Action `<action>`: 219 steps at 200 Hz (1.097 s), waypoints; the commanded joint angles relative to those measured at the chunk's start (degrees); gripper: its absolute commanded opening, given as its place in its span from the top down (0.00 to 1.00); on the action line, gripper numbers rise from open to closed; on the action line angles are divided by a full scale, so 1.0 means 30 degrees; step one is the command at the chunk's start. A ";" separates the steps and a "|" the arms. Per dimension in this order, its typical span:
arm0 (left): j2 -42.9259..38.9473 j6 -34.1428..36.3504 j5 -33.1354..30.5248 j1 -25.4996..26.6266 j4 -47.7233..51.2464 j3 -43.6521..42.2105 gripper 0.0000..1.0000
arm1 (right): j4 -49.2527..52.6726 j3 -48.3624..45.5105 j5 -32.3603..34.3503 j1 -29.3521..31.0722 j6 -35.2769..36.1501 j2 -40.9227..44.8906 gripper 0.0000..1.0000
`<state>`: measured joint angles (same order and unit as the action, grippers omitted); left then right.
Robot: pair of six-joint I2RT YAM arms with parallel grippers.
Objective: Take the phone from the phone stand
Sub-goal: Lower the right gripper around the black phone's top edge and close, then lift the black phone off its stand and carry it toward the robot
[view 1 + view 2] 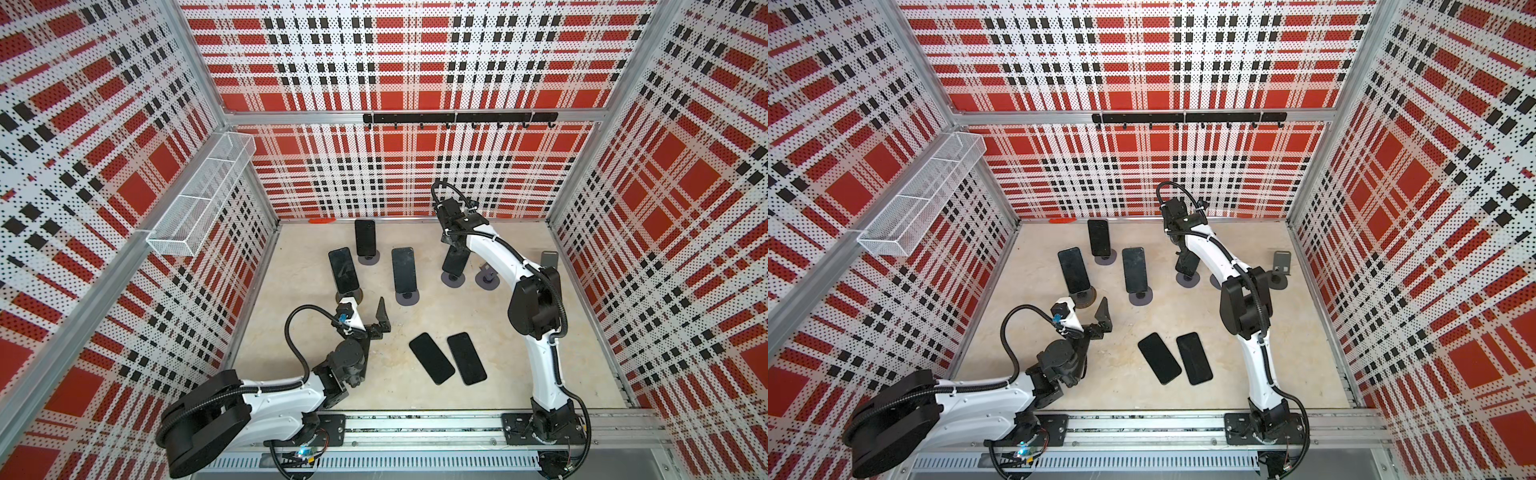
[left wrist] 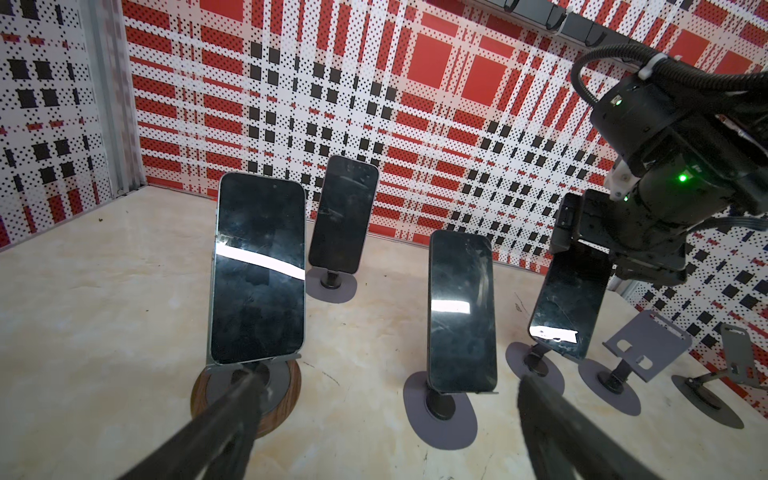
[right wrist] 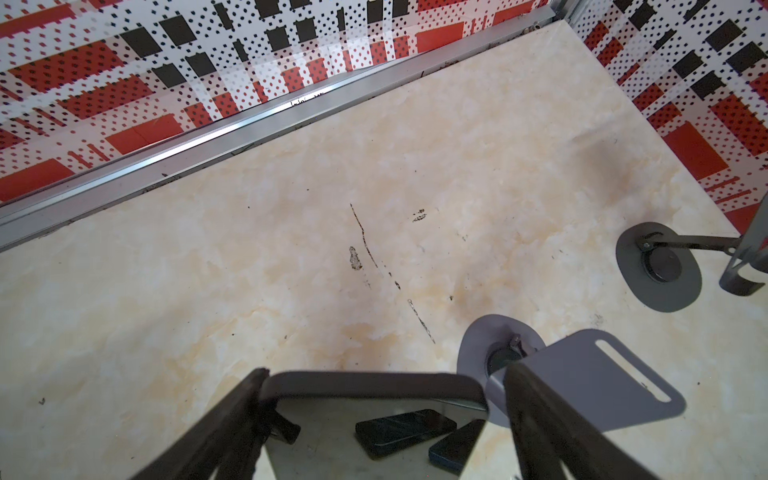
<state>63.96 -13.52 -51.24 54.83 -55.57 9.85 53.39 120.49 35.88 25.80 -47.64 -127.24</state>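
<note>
A dark phone (image 1: 455,264) (image 1: 1187,264) leans on a grey phone stand (image 1: 452,279) at the back right of the table. My right gripper (image 1: 457,249) (image 3: 386,372) comes down over its top end. In the right wrist view the fingers straddle the phone (image 3: 374,415): one finger (image 3: 232,411) touches one edge, and the other finger (image 3: 536,411) stands a sliver off the other edge. The left wrist view shows this phone (image 2: 569,299) under the right gripper. My left gripper (image 1: 370,305) (image 2: 386,380) hovers open and empty at the front left.
Three more phones stand on stands at the back left (image 1: 343,270) (image 1: 365,237) (image 1: 404,270). Two phones lie flat near the front (image 1: 431,358) (image 1: 466,358). Two empty stands (image 1: 487,278) (image 1: 549,259) sit right of the gripped stand. A wire basket (image 1: 199,195) hangs on the left wall.
</note>
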 commanded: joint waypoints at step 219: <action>-0.0484 0.0156 0.0034 -0.0084 -0.0313 -0.0200 0.02 | -0.2001 -0.1529 -0.0855 -0.0119 0.1908 0.1193 0.36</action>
<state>62.83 -13.47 -50.02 54.81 -55.61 9.67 49.36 118.39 34.61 25.69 -44.62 -127.20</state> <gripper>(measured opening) 0.982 0.753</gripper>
